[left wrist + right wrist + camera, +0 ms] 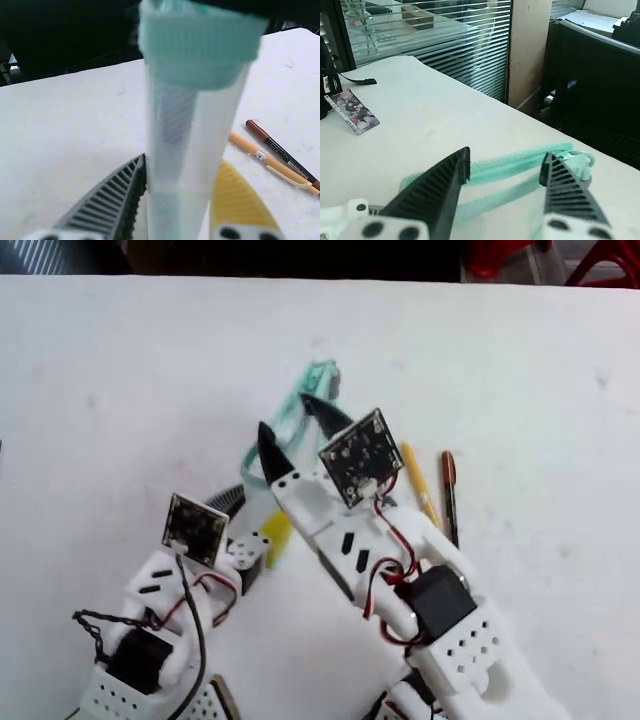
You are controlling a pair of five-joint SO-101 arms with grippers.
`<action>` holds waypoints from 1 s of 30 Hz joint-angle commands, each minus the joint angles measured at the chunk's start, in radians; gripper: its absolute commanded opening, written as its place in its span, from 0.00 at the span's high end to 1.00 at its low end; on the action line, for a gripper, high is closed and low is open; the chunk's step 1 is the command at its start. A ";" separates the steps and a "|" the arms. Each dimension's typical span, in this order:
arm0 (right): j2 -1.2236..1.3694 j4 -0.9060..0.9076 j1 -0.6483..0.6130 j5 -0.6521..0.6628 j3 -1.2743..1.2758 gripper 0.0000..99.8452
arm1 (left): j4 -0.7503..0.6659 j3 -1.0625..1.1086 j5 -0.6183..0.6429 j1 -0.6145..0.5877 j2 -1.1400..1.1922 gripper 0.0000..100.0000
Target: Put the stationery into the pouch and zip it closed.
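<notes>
So here's where you're at: your left tool [182, 165] is clenched on the pouch [190, 100]. The grey ribbed finger is on one side and the yellow finger on the other, both pressed against the clear plastic. The pouch is a see-through sleeve with a teal zip edge. From the left wrist camera it sticks out from between the fingers, teal end farthest from them. In the high view it stretches away from the left tool toward the middle of the tabletop [120, 370].

Your right tool [506, 153] is released, its two black fingers spread wide and sitting over the teal end of the pouch. From the right wrist camera you can see two teal strips running side by side under the fingers with a gap between them. There's also a pale teal lump at the far end next to one fingertip. Can't tell whether those fingers actually touch the pouch or just hover above it.

Both pens lie on the tabletop outside the pouch, on the side of the right arm away from the left arm. There's a yellow-orange pen [420, 485] and a brown pen [450, 495], nearly parallel and just beside each other. Neither tool is touching them.

Off in the back of the right wrist view there's a small picture card [352, 111] and a black strap [365, 81] lying on the tabletop, well apart from the pouch.
</notes>
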 commanded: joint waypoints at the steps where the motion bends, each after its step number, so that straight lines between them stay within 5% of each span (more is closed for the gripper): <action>1: -0.008 0.027 -0.015 -0.002 0.006 0.76 | -0.002 -0.006 -0.009 -0.005 -0.002 0.79; 13: -0.010 0.031 0.002 0.005 -0.046 0.76 | 0.000 -0.006 -0.009 -0.005 -0.002 0.79; 22: 0.012 0.340 0.435 0.006 -0.560 0.76 | 0.000 -0.006 -0.009 -0.004 -0.002 0.79; 30: 0.249 0.421 0.684 0.008 -0.468 0.76 | 0.005 -0.006 -0.009 -0.005 -0.002 0.79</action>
